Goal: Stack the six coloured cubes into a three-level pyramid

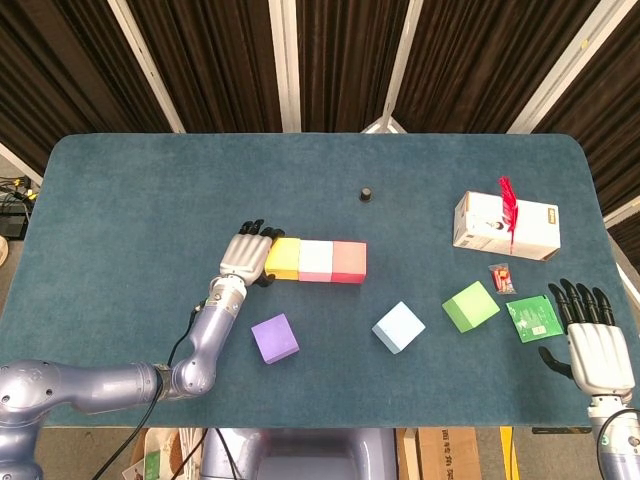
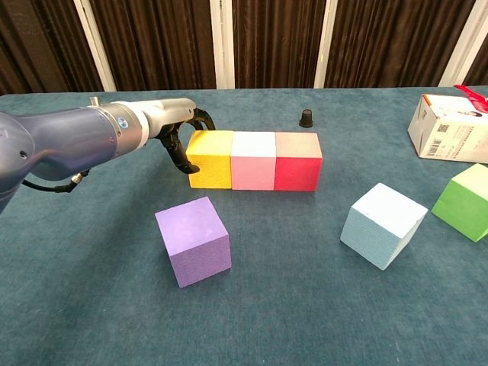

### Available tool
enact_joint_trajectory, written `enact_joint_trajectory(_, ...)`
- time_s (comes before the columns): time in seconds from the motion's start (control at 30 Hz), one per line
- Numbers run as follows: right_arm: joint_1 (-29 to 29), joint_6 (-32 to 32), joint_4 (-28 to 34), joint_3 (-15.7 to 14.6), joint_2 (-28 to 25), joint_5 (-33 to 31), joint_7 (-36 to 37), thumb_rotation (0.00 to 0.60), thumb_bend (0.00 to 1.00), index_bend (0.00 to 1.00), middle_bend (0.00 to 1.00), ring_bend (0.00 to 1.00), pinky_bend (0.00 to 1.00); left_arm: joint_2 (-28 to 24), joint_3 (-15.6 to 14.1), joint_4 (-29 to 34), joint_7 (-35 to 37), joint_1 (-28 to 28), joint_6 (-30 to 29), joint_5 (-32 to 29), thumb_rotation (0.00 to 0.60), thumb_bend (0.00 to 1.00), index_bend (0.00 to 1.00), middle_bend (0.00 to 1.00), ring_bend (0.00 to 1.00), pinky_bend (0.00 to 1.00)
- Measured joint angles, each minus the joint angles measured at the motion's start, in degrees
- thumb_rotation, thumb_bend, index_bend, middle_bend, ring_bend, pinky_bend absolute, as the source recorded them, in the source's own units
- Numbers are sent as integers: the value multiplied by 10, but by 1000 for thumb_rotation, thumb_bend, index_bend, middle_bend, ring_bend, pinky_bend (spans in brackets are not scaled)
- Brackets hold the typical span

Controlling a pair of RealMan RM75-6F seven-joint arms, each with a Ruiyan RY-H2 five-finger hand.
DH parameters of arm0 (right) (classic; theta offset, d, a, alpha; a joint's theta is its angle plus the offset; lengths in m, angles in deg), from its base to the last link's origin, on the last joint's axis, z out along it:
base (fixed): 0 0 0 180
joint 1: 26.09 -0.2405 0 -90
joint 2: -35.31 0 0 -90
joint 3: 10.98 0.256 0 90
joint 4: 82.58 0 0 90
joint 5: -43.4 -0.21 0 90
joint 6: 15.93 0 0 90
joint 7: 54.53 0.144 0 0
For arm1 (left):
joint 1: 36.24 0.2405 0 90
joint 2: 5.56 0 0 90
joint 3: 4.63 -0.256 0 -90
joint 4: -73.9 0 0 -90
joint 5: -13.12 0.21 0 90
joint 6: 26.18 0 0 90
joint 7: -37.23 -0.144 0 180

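The left hand (image 1: 244,256) lies against the left end of the bottom row, its dark thumb at the near face and fingers at the far face of the yellow cube (image 1: 283,258). It grips nothing; the thumb and fingers straddle that cube from front and back. The yellow cube, pink cube (image 1: 316,261) and red cube (image 1: 349,262) sit touching side by side in a straight line near the middle of the desk (image 1: 150,190), forming the pyramid's base.

The other three lie loose toward the near edge: the purple cube (image 1: 274,338) just in front of the left hand, the light blue cube (image 1: 398,327) near the centre and turned at an angle, and the green cube (image 1: 471,306) further right, also askew.

These blocks look like light foam or painted wood with matte faces and crisp edges, so I judge them light, fairly stiff and not slippery. The best hold is across two opposite side faces, thumb on one and fingers on the other, kept high enough that the underside lands flat over a seam in the row.

The right hand (image 1: 596,338) rests near the desk's right near corner with fingers spread, holding nothing. Just beside it lies a green packet (image 1: 531,318); a white box (image 1: 507,226) sits by the right edge, and a small black knob (image 1: 367,193) stands beyond the row.
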Motion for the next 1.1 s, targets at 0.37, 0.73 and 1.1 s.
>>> enact_joint_trajectory(0.37,1,1,-2,1,0,-2,1,600,242,96,95,0,0,-32,12,56,7,1,-13,16,600,353,48,44,0,0)
enact_joint_trajectory(0.73,-5,-15,-7,1,-4,-3,30,600,241,96,95,0,0,-190,0,255,85,99,-101,190,600,347,81,65,0,0)
enact_joint_trajectory(1.1,-68,-103,50,-10,-46,58,76,600,242,96,95,0,0,-344,-136,266,328,338,-276,508,600,347,87,73,0,0)
